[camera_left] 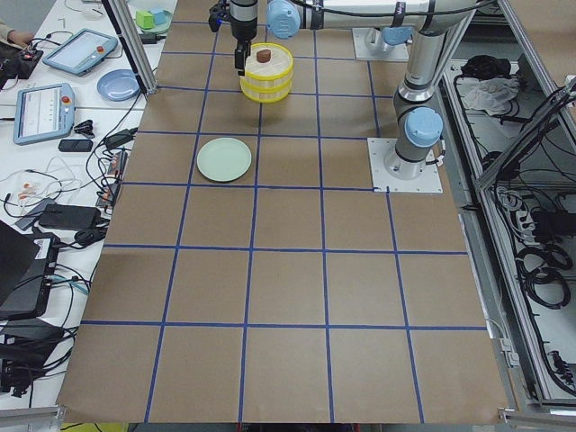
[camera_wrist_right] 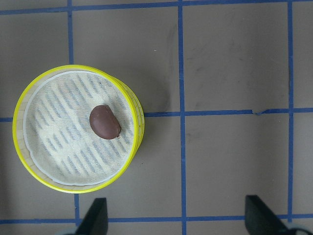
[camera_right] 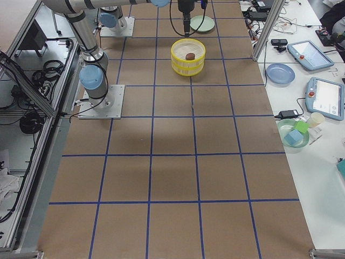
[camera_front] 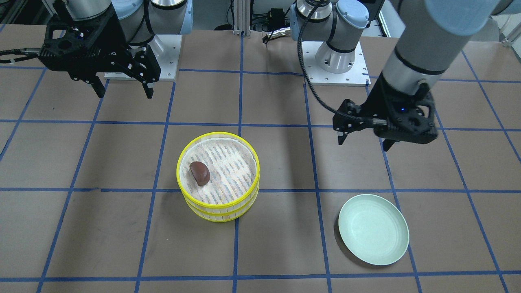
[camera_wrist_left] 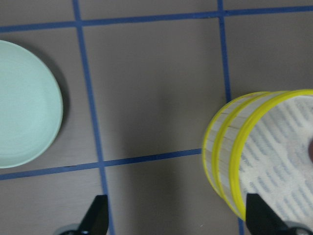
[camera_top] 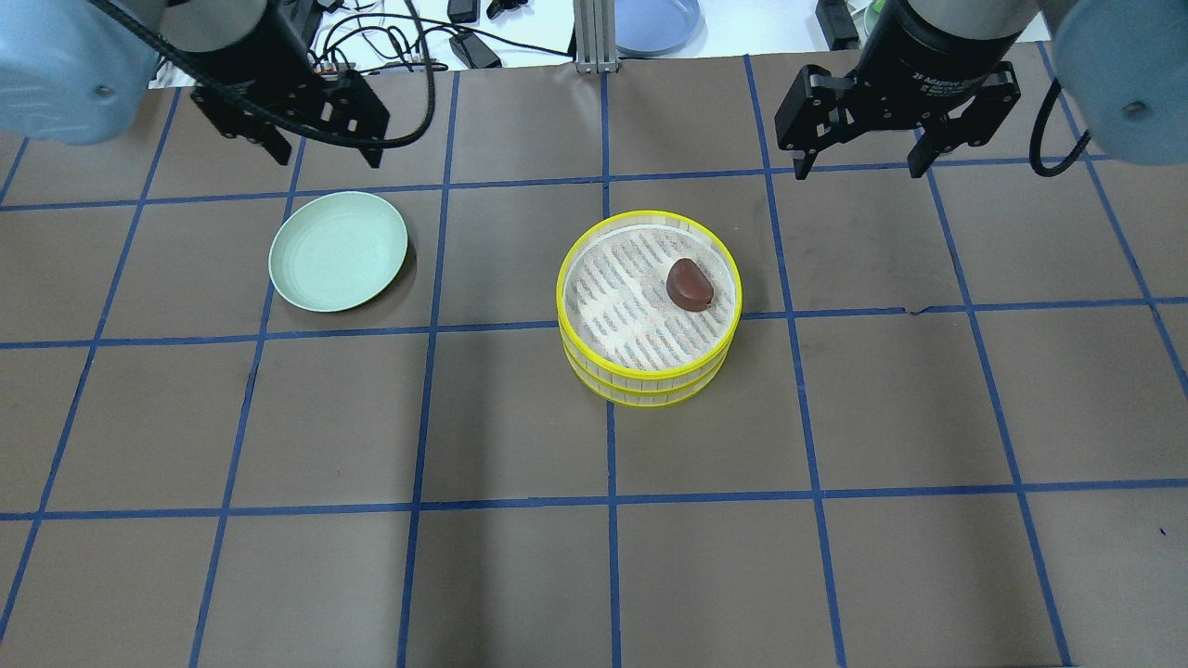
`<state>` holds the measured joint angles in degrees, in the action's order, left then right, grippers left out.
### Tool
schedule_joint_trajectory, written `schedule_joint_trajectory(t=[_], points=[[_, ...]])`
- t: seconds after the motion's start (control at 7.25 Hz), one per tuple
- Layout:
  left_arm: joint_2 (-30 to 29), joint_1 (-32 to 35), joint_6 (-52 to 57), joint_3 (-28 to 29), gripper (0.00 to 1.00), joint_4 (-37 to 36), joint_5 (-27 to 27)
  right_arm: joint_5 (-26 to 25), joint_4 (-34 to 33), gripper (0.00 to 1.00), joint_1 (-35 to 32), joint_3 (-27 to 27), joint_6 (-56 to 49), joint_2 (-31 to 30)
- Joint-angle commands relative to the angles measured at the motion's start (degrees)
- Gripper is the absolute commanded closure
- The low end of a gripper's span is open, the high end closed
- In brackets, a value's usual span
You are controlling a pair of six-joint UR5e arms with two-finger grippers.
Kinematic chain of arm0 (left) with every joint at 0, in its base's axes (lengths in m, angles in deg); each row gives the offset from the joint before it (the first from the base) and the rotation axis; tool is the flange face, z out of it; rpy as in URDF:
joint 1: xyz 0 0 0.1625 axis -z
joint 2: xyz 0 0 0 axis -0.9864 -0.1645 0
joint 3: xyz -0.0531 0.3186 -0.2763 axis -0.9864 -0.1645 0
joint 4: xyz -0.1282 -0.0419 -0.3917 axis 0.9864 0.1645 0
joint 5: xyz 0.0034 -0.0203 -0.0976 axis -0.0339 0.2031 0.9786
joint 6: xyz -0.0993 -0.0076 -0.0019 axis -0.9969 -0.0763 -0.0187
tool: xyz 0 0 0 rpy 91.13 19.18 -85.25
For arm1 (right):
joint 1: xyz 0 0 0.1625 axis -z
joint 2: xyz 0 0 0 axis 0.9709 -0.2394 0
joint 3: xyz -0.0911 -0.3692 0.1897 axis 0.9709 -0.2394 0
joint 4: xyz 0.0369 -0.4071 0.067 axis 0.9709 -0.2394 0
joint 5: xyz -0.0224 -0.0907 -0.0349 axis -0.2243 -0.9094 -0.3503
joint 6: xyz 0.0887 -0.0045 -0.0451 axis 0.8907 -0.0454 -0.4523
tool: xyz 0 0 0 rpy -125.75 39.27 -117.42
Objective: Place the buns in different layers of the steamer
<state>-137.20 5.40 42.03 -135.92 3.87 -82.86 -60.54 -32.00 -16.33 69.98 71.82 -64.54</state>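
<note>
On stacked steamer layers (camera_top: 650, 388), reddish-brown bun (camera_top: 690, 284), left end effector (camera_top: 325, 160) spread, right end effector (camera_top: 858, 169) spread, lettered "2F Adaptive".

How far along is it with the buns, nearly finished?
Done: the brown bun lies in the top tray, which is stacked on the lower tray, and the plate is empty. In hand: nothing; both sets of jaws stand open, away from the stack. Left: perhaps nothing. No white bun shows; the lower tray is covered, so I cannot tell if it sits inside.
</note>
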Motion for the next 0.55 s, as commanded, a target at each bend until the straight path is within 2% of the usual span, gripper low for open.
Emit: schedule_joint_trajectory(t=[0.0,0.41], points=[[2.86,-2.79,2.09,0.02,0.00,2.77,-2.29,-1.64,-0.10,0.00,-0.07,0.00,0.14,0.00],[5.41,-1.91,2.09,-0.69,0.00,3.47,-1.85,-1.37,0.08,0.00,-0.07,0.00,-0.04,0.00]])
